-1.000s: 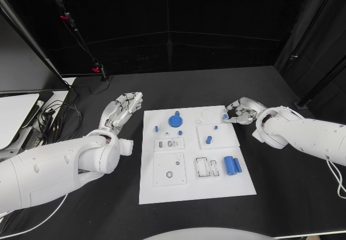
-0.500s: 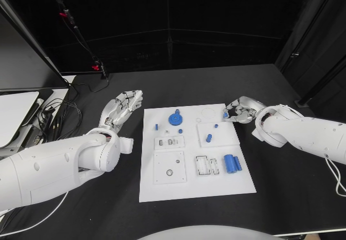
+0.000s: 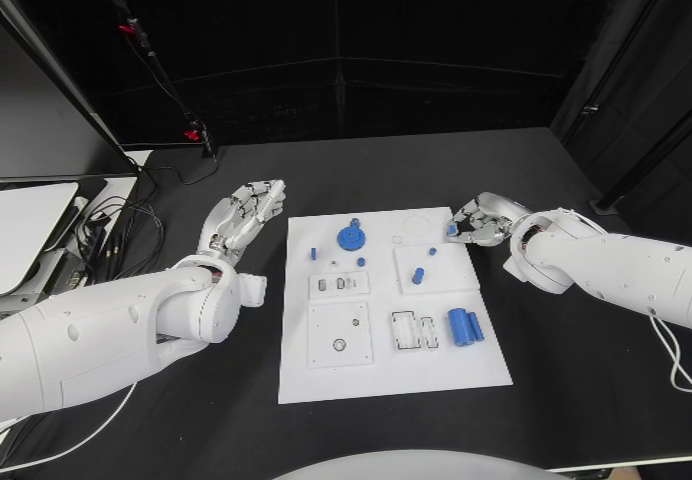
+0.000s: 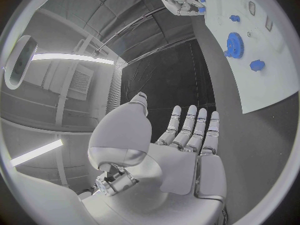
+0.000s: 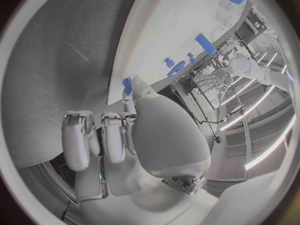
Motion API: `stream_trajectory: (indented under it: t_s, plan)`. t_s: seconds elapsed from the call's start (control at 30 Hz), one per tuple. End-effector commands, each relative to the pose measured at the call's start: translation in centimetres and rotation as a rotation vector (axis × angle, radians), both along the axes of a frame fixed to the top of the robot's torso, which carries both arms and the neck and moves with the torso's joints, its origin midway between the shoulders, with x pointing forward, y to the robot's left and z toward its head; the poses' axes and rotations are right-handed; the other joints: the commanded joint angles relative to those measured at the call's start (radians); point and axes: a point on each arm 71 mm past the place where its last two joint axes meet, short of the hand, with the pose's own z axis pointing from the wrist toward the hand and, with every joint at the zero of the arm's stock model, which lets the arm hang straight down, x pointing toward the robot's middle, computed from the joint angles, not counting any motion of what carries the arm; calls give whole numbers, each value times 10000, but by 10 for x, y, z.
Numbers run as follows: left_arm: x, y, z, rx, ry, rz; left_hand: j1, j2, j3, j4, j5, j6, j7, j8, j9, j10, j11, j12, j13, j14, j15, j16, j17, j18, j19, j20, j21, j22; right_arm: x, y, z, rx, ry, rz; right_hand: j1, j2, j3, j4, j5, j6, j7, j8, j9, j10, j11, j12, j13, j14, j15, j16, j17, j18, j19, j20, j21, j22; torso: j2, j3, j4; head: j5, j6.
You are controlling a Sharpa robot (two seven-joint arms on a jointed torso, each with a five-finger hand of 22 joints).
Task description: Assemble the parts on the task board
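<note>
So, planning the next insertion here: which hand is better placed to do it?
Probably the right hand: it already pinches a small blue part at the task board far corner. The left hand is open beside the board, holding nothing.

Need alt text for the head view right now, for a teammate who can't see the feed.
A white task board lies mid-table, with small blue parts scattered on it, including a blue gear. The right hand pinches a small blue part at the board's far right corner. The left hand hangs open beside the board's left edge.
</note>
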Motion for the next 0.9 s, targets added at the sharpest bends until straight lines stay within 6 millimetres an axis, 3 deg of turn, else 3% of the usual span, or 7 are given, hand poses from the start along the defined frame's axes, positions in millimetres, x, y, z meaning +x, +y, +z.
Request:
stream_trajectory:
  t_s: [0.03, 0.4, 0.7, 0.9]
  plan:
    - [-5, -1, 19, -584, -2640, -269, 3, 79, -41, -8, 61, 84, 1562, 46, -14, 42, 24, 49, -12, 30, 61, 32, -14, 158, -17, 60, 65, 6, 1, 1, 3, -1, -254, 62, 61, 114, 78, -15, 52, 275, -12, 87, 21, 1023, -39, 25, 2632, 1039, -44, 25, 2635, -74, 1060, -67, 30, 2635, -1, 4, 1, 11, 4]
    - [-5, 0, 19, -565, -2622, -246, 5, 84, -47, -7, 63, 83, 1562, 46, -17, 40, 25, 50, -12, 29, 62, 33, -14, 158, 27, 62, 96, 34, 1, 4, 11, 359, -1383, 146, 133, 237, 61, -33, -169, 949, -38, 161, 32, 1023, 31, 25, 2632, 1039, 27, 25, 2635, -74, 1060, -12, 30, 2635, 0, 5, 6, 59, -12]
    - [-4, 1, 19, -537, -2619, -210, 7, 89, -51, -7, 65, 82, 1562, 46, -20, 39, 25, 50, -12, 30, 64, 34, -14, 159, 21, 64, 95, 30, -7, 9, 19, 1334, -2035, -42, 287, 304, 89, -115, 81, 1128, 30, 99, 3, 1023, 95, 25, 2632, 1039, 68, 25, 2635, -74, 1060, 21, 30, 2635, -15, 0, 15, 192, 47]
    - [-3, 1, 19, -517, -2623, -189, 8, 91, -55, -6, 66, 82, 1562, 46, -22, 39, 25, 51, -12, 30, 65, 34, -14, 160, 29, 66, 102, 36, -19, 32, 25, 2120, -1526, 308, 299, 331, 87, -124, 134, 1192, 61, 92, 1, 1023, 120, 25, 2632, 1039, 84, 25, 2635, -74, 1060, 34, 30, 2635, -16, -17, -4, 339, -31]
